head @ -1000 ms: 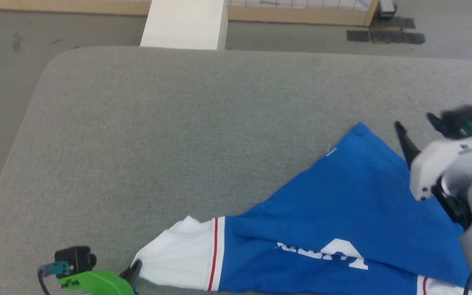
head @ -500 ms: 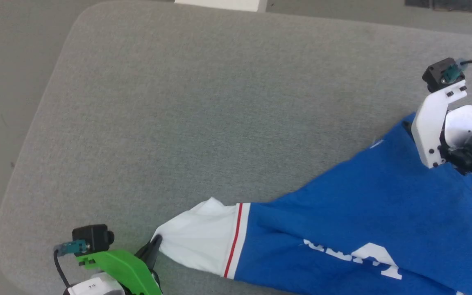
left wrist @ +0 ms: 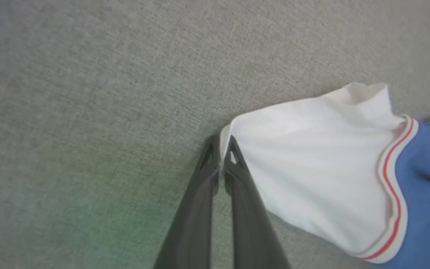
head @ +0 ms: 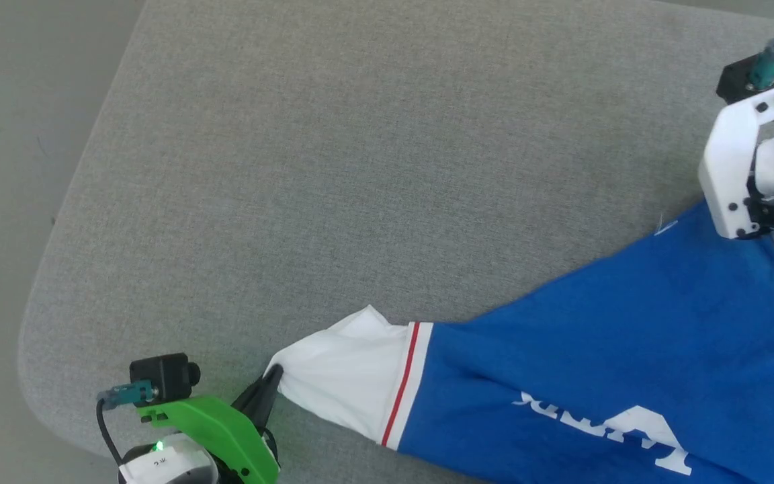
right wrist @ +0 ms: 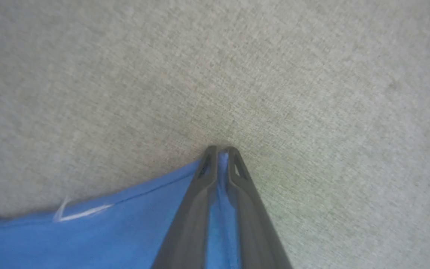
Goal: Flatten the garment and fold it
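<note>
Grey mat (head: 360,168): L claw (left wrist: 222,149), R claw (right wrist: 220,151) pinch garment (head: 595,349) corners.

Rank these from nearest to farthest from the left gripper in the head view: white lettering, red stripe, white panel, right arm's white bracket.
1. White panel of the garment, pinched by the left gripper.
2. Red stripe, just right of it.
3. White lettering, lower right.
4. White bracket, far upper right.

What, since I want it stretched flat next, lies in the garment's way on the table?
Nothing visible does. The left gripper pinches the garment by its white end, the right gripper by a blue corner.
</note>
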{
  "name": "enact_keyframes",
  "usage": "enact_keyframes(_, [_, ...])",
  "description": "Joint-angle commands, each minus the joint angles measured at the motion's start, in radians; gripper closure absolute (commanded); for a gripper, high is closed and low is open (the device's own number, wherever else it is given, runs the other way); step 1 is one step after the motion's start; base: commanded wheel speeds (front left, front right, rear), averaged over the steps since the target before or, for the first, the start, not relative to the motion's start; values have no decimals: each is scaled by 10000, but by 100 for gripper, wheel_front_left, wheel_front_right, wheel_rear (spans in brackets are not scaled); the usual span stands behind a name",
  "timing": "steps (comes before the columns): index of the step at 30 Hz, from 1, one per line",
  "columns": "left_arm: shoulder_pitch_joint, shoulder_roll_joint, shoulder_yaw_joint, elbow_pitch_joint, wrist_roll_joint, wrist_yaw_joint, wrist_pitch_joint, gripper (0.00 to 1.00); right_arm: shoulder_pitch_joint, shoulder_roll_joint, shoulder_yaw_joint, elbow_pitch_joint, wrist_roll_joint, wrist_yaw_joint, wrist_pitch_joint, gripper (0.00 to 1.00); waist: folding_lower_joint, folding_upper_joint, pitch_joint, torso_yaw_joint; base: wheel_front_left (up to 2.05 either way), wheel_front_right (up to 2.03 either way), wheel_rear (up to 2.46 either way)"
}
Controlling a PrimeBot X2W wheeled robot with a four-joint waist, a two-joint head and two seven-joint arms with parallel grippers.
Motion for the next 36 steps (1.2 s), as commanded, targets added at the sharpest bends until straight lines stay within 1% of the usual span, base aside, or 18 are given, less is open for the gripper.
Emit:
enact_keyframes(1, [-89,40,12,262,133,55,-7,100,622,23,34,176,-100,-15,99,100,0,64,-53,-28,0,0,0])
enact_keyframes(4, [-89,43,5,297,126,54,-9,100,993,40,-224,-241,-49,-15,-565,100,0,64,-228,-79,0,0,0])
enact_keyframes(6, [-42,61,12,300,120,79,-13,100,1404,94,-487,-633,-31,-15,-1442,100,0,64,-396,-143,0,0,0])
enact_keyframes(8, [28,101,29,286,115,117,-12,100,1955,170,-810,-1082,-4,-15,-2524,100,0,64,-567,-238,0,0,0])
enact_keyframes(11, [192,194,68,232,96,192,3,100,3024,321,-1294,-1776,-97,-15,-4476,100,0,64,-875,-463,0,0,0])
enact_keyframes(15, [472,375,157,121,44,295,41,100,4493,796,-2011,-2454,-225,-15,-6905,100,0,64,-1327,-901,0,0,0])
enact_keyframes(17, [626,487,203,66,22,338,64,100,5128,1018,-2301,-2751,-441,-15,-7905,100,0,64,-1552,-1143,0,0,0])
enact_keyframes(19, [768,595,243,-11,12,394,90,100,5701,1283,-2595,-3023,-639,-15,-8647,100,0,64,-1780,-1399,0,0,0])
enact_keyframes(21, [877,679,265,-120,18,464,120,100,6225,1550,-2941,-3290,-840,-15,-9166,100,0,64,-1982,-1624,0,0,0])
enact_keyframes(24, [997,772,278,-247,63,529,106,100,6942,1976,-3461,-3694,-1116,-15,-9555,100,0,64,-2257,-1910,0,0,0])
enact_keyframes(27, [1076,830,308,-329,163,541,-54,100,7649,2321,-3928,-4063,-1230,-15,-9586,100,0,64,-2496,-2177,0,0,0])
enact_keyframes(30, [1045,892,379,-404,371,546,-359,100,8136,2468,-4147,-4476,-1262,-15,-9413,100,0,64,-2660,-2423,0,0,0])
enact_keyframes(31, [984,927,416,-440,476,537,-495,100,8270,2484,-4191,-4655,-1260,-15,-9277,100,0,64,-2705,-2506,0,0,0])
enact_keyframes(32, [575,1060,542,-544,768,419,-825,100,8438,2381,-4196,-5252,-1234,-15,-8721,100,0,64,-2845,-2722,0,0,0])
enact_keyframes(34, [187,1074,670,-595,801,232,-1004,100,8421,2234,-4107,-5632,-1244,-15,-8334,100,0,64,-2902,-2842,0,0,0])
enact_keyframes(36, [-438,1076,824,-660,795,-13,-1127,100,8266,1944,-3899,-6128,-1218,-15,-7710,100,0,64,-2939,-2992,0,0,0])
